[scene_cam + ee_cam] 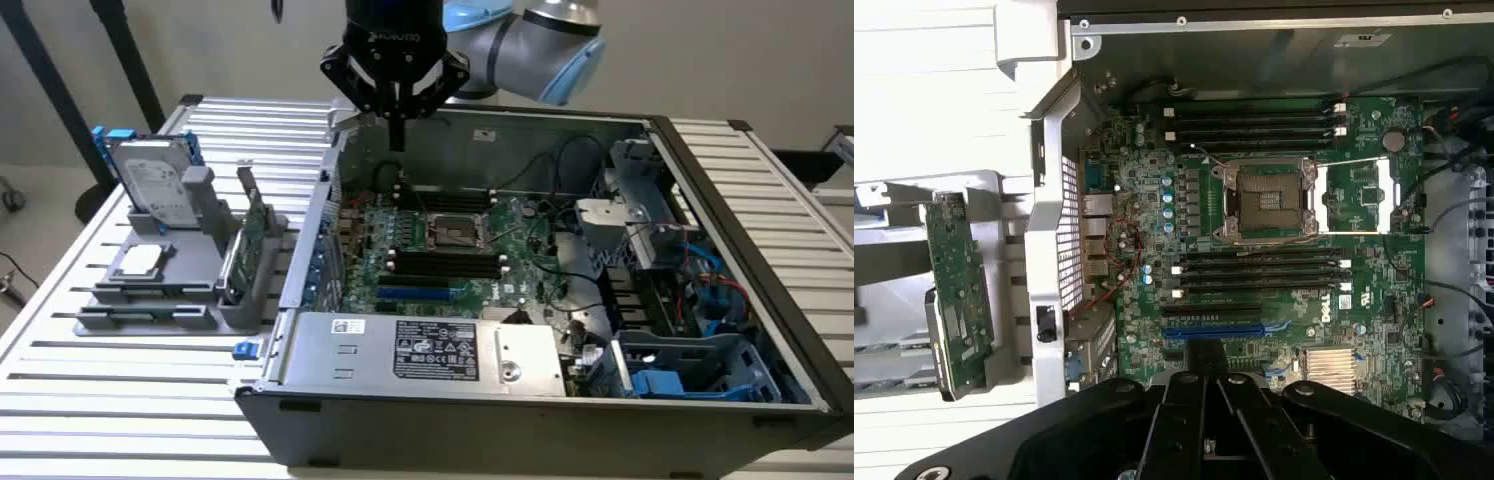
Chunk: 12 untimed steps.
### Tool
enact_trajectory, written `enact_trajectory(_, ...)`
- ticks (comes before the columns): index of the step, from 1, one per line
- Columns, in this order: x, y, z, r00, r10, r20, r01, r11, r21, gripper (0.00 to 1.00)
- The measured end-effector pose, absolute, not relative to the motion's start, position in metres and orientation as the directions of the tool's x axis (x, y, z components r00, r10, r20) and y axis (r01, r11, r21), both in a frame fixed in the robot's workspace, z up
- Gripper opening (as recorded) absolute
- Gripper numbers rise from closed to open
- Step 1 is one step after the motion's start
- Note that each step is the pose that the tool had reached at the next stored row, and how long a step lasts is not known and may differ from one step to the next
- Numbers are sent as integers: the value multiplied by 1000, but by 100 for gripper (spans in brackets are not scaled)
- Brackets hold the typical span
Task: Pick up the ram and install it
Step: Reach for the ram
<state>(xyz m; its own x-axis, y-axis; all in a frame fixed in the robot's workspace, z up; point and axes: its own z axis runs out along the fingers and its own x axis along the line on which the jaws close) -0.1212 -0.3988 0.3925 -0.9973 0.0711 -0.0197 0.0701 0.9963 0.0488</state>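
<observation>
**Jaws shut and bare above the case, ram out in the rack**

We see the jaws pressed together with nothing between them. They point straight down over the far side of the open computer case (534, 425), hanging above its contents and touching none of them. The grey arm (541, 40) bends away behind them, beyond the case's far wall.

Below the jaws, flat on the floor of the case, lies the green motherboard (514, 225). Its CPU socket (454, 232) sits near the middle, with black memory slots (447, 265) in rows on both sides of it. All the slots stand bare. A silver power supply box (427, 350) fills the near corner of the case.

Outside the case, just beyond its wall on the exterior view's left, a grey rack (160, 310) rests on the slatted desk (120, 400). The expansion card stands on edge in the rack, in the part nearest the case. It is a long green board, and the ram sits in the long low holders along the rack's near side. The silver hard drive (154, 185) leans in the rack's far end, further from the case
</observation>
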Motion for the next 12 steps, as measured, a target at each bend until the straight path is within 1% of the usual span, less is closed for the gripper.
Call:
enact_trajectory(9,-121,-399,393,-997,71,-20,70,996,49,11)
enact_trajectory(12,-123,-403,393,-997,71,-20,70,996,48,11)
